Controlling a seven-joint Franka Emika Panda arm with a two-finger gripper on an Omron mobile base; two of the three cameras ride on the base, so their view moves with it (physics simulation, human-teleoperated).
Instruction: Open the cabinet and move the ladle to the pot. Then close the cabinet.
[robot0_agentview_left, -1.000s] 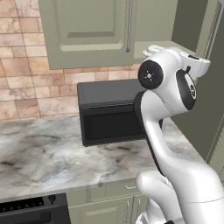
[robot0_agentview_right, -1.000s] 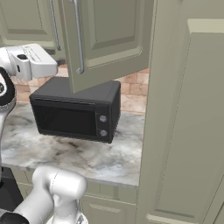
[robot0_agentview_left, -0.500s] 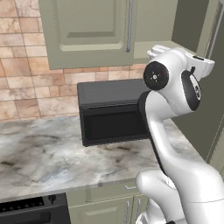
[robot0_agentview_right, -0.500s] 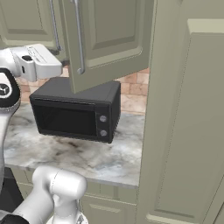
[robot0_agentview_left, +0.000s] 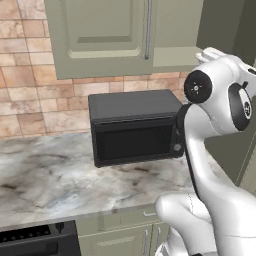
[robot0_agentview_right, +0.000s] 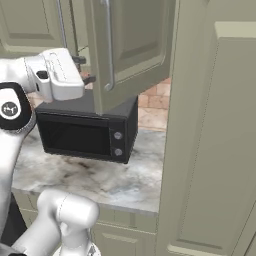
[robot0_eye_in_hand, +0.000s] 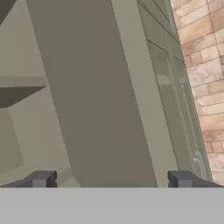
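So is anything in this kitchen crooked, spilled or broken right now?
Nothing spilled or broken. One cabinet door hangs partly open above the microwave, and the gripper, jaws wide, sits just behind its edge. The marble counter looks clean.

surface: marbled grey counter | on it: black microwave, against brick wall

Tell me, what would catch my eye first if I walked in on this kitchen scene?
Probably the big white robot arm rising in front of the marble counter, its open gripper lifted up by the sage-green wall cabinet. One cabinet door stands swung partly open, over a black microwave on the counter against the brick-tile wall.
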